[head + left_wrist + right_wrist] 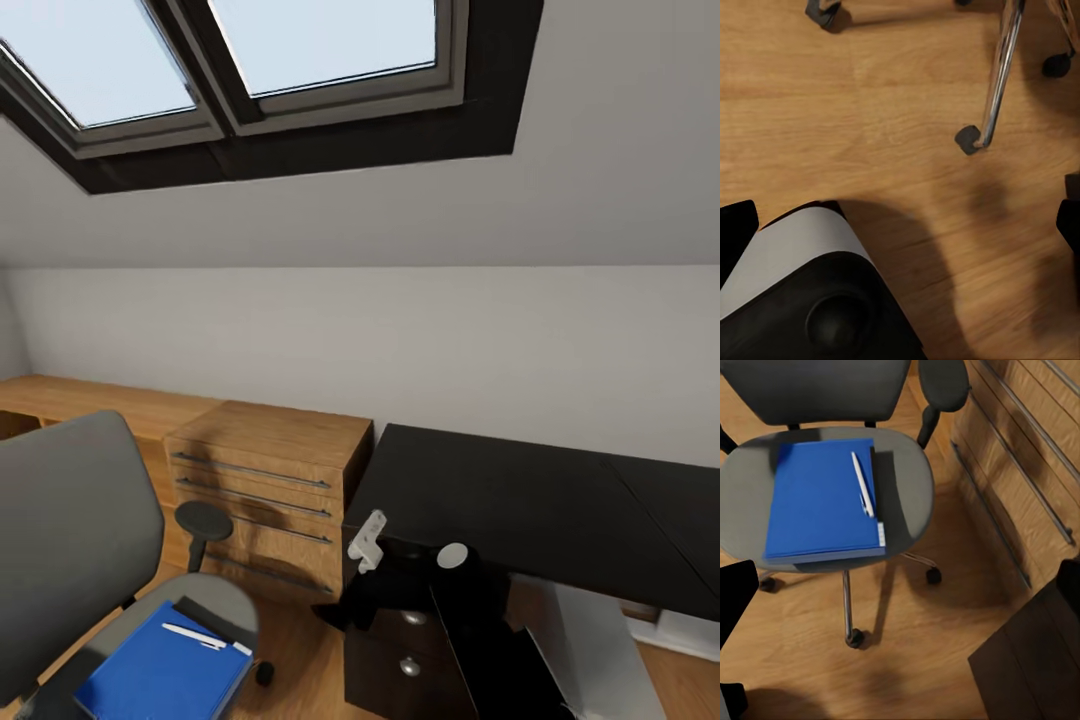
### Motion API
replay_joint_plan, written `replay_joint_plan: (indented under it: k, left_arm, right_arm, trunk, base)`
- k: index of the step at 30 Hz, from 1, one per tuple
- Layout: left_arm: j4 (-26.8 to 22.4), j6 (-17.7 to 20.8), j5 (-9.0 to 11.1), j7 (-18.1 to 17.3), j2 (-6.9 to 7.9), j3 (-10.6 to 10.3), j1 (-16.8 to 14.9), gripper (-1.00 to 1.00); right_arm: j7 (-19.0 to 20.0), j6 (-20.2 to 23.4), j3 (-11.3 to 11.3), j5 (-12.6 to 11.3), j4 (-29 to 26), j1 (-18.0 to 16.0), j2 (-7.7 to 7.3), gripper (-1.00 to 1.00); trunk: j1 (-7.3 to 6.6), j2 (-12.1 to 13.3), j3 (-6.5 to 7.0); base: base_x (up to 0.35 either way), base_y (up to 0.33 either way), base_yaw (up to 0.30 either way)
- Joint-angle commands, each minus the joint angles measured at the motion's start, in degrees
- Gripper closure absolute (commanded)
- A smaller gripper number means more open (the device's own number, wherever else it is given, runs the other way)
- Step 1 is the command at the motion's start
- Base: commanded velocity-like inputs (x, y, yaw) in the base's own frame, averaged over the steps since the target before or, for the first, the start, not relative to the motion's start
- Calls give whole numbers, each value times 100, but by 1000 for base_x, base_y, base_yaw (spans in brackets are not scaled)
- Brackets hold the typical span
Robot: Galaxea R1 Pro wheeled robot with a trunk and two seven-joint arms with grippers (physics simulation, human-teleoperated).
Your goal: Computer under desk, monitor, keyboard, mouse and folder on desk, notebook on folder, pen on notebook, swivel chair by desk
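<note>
Blue folder (821, 499) with white pen (862, 484) atop on swivel chair (900, 487) seat, left of black desk (520, 500); both grippers' spread unreadable.

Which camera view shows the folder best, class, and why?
The right wrist view: the whole folder lies flat on the chair seat, seen from above, with a pen on it. The head view shows it cropped at the frame's lower edge. The left wrist view shows floor and chair legs.

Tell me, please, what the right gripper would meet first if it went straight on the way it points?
Probably the wood floor beside the chair, just past the seat's front edge. The folder lies slightly off that line, though depth is unclear.
</note>
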Motion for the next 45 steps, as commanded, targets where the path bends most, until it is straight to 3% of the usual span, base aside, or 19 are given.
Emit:
replay_joint_plan:
  k: [1, 15, 23, 28, 38, 39, 45]
  left_arm:
    - [-4, -38, 61, -7, 8, -48, 0, -100]
    - [-4, -38, 56, -9, -1, -49, 0, -100]
    - [-3, -44, 55, -9, -9, -49, 0, -100]
    - [-3, -46, 59, -9, -16, -49, 0, -100]
    - [-3, -46, 64, -9, -19, -49, 7, -100]
    - [-4, -46, 64, -9, -19, -49, 7, -100]
    - [-5, -46, 64, -9, -19, -49, 7, -100]
  right_arm:
    - [-23, 27, 9, 46, 16, -4, 3, -100]
    - [-1299, 27, 676, -365, 332, -7, 3, -100]
    - [-1490, 27, 752, -448, 541, -26, 3, -100]
    - [-1840, -3, 757, -515, 784, -54, 3, -100]
    - [-2204, -158, 768, -934, 1096, -83, 3, -100]
    - [-2307, -162, 775, -1130, 1127, -91, 3, -100]
    - [-2735, -153, 779, -1257, 1204, -142, 3, -100]
  trunk:
    - [0, -3, 0]
    - [0, -3, 13]
    - [0, -3, -12]
    - [0, -3, -16]
    - [0, -3, -21]
    - [0, -3, -27]
    - [0, -3, -70]
  base:
    - [0, 0, 225]
    - [0, 0, 253]
    - [0, 0, 237]
    - [0, 0, 153]
    - [0, 0, 157]
    - [0, 0, 36]
    - [0, 0, 18]
